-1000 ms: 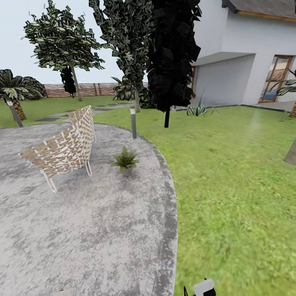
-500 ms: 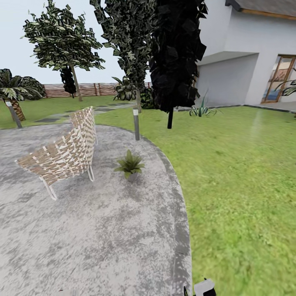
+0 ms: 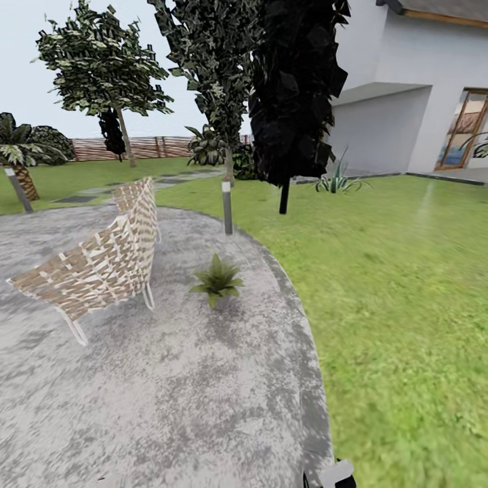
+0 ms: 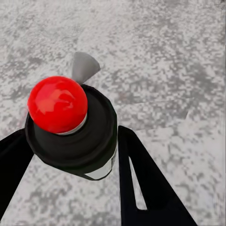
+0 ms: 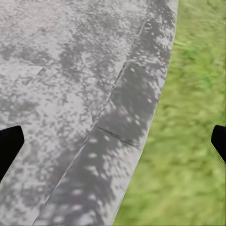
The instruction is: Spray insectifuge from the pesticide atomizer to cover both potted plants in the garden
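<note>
Since a second ago your head camera has swung and crept forward: the low rosette of pointed green leaves in its small grey pot [image 3: 217, 279] now sits a little right of where it did in the view, and the woven tan-and-white lattice chair [image 3: 95, 261] has slid toward 9 o'clock. That is the view moving, not the things.

You have the potted plant at about 12 o'clock on the round grey mottled paved patio [image 3: 156, 386], near its edge, with the chair just beside it at 10 o'clock and a slim grey post lamp [image 3: 227, 207] beyond it at the rim. Green lawn [image 3: 407, 305] runs from 1 to 5 o'clock, up to the white house [image 3: 407, 88]. Dark trees [image 3: 291, 88] stand at 12 o'clock, and a brown horizontal-slat wooden fence [image 3: 146, 147] closes the far side at 11.

Your left gripper [image 4: 75, 155] is clamped on the spray bottle with a black collar and glossy red round cap [image 4: 70, 125]: one black finger [image 4: 146, 183] presses against the collar on one side, the other against the opposite side. The bottle's long axis runs along the fingers, cap end toward the wrist camera, and its small grey nozzle cone [image 4: 84, 67] points away over the paving.

Your right gripper [image 5: 113, 141] hangs wide apart, fingertips [image 5: 9, 143] at the far edges of the wrist view, nothing between them, over the patio's darker border stones [image 5: 127, 117] and the grass.
</note>
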Available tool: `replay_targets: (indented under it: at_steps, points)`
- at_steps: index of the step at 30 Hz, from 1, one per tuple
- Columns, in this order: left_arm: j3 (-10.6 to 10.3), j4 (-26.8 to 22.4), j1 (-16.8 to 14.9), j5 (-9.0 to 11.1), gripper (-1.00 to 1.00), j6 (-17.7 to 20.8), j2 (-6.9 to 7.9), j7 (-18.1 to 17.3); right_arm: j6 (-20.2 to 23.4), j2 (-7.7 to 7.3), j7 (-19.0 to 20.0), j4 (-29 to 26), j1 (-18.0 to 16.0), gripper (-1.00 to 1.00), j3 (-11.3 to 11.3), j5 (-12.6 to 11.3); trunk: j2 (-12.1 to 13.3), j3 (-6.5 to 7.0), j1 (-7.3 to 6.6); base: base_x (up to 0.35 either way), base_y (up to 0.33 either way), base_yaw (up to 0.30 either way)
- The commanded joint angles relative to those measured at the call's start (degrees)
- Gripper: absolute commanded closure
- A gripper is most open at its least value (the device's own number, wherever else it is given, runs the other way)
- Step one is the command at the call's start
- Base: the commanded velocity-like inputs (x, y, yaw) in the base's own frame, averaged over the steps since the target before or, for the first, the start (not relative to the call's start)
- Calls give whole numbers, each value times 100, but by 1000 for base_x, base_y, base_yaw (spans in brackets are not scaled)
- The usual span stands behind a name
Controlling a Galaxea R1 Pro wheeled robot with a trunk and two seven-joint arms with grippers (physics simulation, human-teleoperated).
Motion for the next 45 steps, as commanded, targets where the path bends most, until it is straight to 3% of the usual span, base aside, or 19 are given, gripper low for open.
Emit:
replay_targets:
  at_steps: [1,17,45]
  points:
    - [43,6,-6,-48,100,-22,-1,-12,-5,1,-39,4,-7,-100,-36,59,16,-5,10,339,0,0]
    - [43,6,-6,-48,100,-22,0,-12,-5,1,-39,4,-7,-100,-36,59,16,-5,10,339,0,200]
    - [43,85,-6,-57,100,-22,3,-12,-5,6,-39,4,-7,-100,-36,59,16,-5,10,339,10,-42]
